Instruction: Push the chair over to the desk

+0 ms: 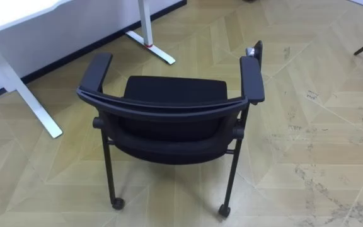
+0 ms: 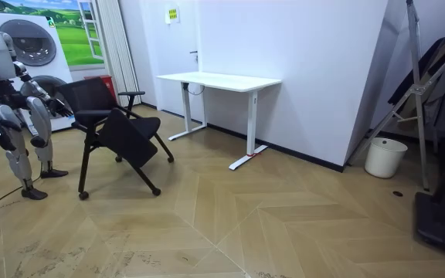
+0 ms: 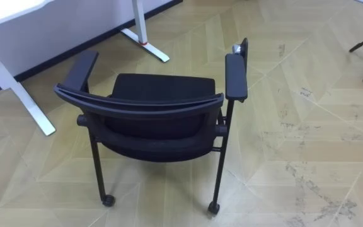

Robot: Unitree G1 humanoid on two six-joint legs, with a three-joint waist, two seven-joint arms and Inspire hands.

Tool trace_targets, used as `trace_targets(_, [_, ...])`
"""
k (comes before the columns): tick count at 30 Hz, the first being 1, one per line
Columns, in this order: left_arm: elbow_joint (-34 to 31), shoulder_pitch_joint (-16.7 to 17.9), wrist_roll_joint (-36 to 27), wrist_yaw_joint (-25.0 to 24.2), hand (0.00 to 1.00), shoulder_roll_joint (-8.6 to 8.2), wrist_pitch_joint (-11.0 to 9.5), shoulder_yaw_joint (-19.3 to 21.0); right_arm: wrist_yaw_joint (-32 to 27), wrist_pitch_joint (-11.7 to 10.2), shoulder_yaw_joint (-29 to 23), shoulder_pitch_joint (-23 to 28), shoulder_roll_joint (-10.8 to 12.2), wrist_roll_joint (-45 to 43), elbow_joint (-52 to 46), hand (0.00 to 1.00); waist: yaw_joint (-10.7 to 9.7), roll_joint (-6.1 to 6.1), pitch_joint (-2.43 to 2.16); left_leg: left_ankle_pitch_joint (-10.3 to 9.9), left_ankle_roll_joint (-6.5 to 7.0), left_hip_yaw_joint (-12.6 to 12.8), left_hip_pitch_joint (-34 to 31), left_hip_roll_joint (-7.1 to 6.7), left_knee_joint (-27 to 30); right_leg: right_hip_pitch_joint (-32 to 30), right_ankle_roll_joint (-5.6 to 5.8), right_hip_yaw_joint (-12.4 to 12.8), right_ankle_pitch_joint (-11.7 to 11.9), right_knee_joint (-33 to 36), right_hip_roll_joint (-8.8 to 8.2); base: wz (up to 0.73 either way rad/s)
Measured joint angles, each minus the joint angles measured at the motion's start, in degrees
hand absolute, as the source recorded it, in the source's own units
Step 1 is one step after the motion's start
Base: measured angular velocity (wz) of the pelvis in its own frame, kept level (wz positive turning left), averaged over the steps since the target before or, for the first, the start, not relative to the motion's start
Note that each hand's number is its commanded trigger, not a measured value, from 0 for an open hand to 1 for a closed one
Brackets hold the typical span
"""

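You stand behind the chair (image 1: 175,88), hands (image 2: 59,109) at its back, open or closed I cannot tell; next, push forward evenly.

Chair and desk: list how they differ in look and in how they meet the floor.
The chair is black and has armrests; the desk is white with a flat top. The chair stands on small wheels; the desk rests on flat bar feet. Both stand upright on the wood floor.

Wood floor (image 1: 307,145) w/ black chair (image 1: 169,94) on casters, white desk (image 1: 33,104) legs nearby.
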Motion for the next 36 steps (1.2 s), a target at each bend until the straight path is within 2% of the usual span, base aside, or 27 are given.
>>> trace_targets(13, [0.04, -0.08, 0.49, 0.05, 0.00, 0.00, 0.00, 0.05, 0.74, 0.00, -0.50, -0.66, -0.09, 0.14, 1.39, 0.00, 0.01, -0.13, -0.09, 0.00, 0.00, -0.04, 0.01, 0.00, 0.00, 0.01, 0.00, -0.04, 0.00, 0.00, 0.00, 0.00])
trace_targets(30, [0.95, -0.07, 0.37, 1.21, 0.00, 0.00, 0.00, 0.15, 0.75, 0.00, -0.47, -0.79, -0.07, 0.12, 1.65, 0.00, 0.07, -0.35, 0.03, 0.00, 0.00, -0.03, -0.01, 0.00, -0.09, 0.02, 0.01, -0.03, -0.01, -0.05, 0.00, 0.00])
trace_targets(33, [1.11, -0.06, 0.12, 1.95, 0.00, -0.02, 0.00, 1.24, 0.70, 0.00, -0.53, -0.80, -0.07, 0.06, 1.58, 0.00, 0.07, -0.44, 0.01, -0.03, 0.00, -0.03, -0.03, 0.00, -0.20, -0.04, 0.05, -0.03, -0.07, -0.07, 0.02, 0.00])
trace_targets(36, [1.18, 0.21, -0.78, 2.63, 0.00, -0.05, -0.01, 4.07, 0.70, 0.01, -0.73, -0.57, -0.07, 0.04, 1.42, 0.00, 0.26, -0.59, -0.11, -0.07, -0.03, -0.01, 0.05, 0.00, -0.27, -0.01, 0.06, -0.05, -0.08, -0.13, 0.04, 0.00])
